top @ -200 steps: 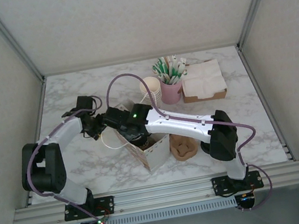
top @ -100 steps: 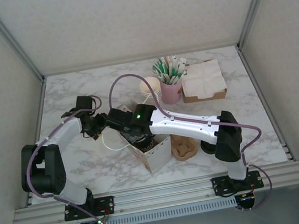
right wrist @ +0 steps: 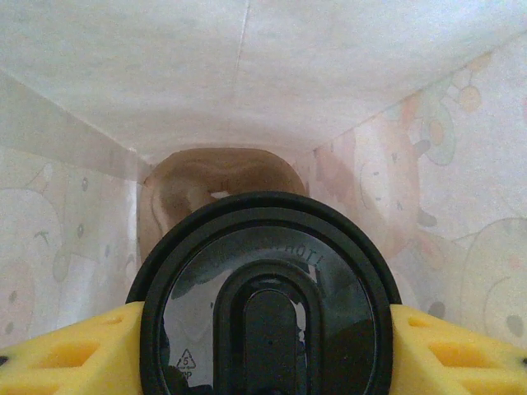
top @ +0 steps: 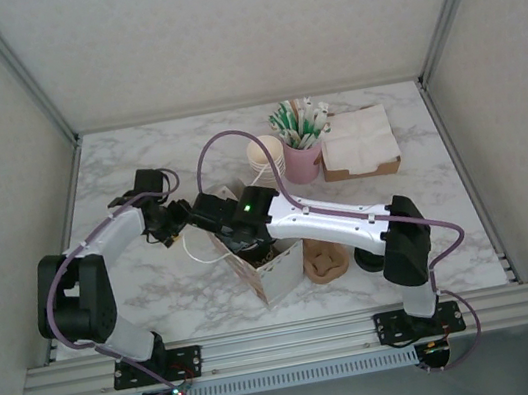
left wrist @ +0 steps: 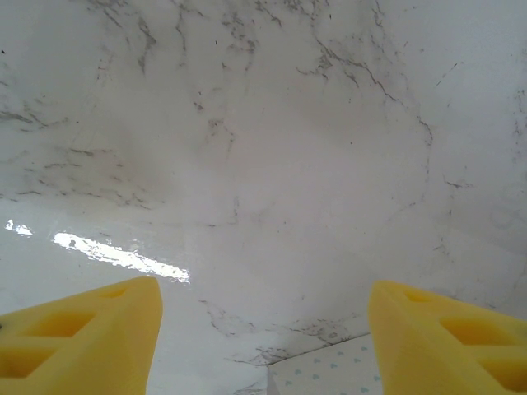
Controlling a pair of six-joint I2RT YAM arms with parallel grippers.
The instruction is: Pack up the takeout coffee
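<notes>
The takeout coffee (right wrist: 263, 304) is inside the paper bag (right wrist: 247, 66), with the right fingers (right wrist: 461, 354) clasping it on both sides. It is probably light, thin-walled and spill-prone, so a gentle, upright hold near its stiffer top suits it. The left fingers (left wrist: 445, 337) stand wide and empty over the worktop (left wrist: 263, 164).

The only lettering I can make out is on the takeout coffee (right wrist: 262, 325). Its black lid (right wrist: 338, 321) has the word "HOT" raised in the plastic near the upper rim of the inner ring, with what looks like an exclamation mark after it. Low on the lid's left side there's a small recycling triangle with a 5 inside; the tiny letters under it are too small to read. Any print on the paper bag (top: 279, 274), seen from above, is too small to tell
</notes>
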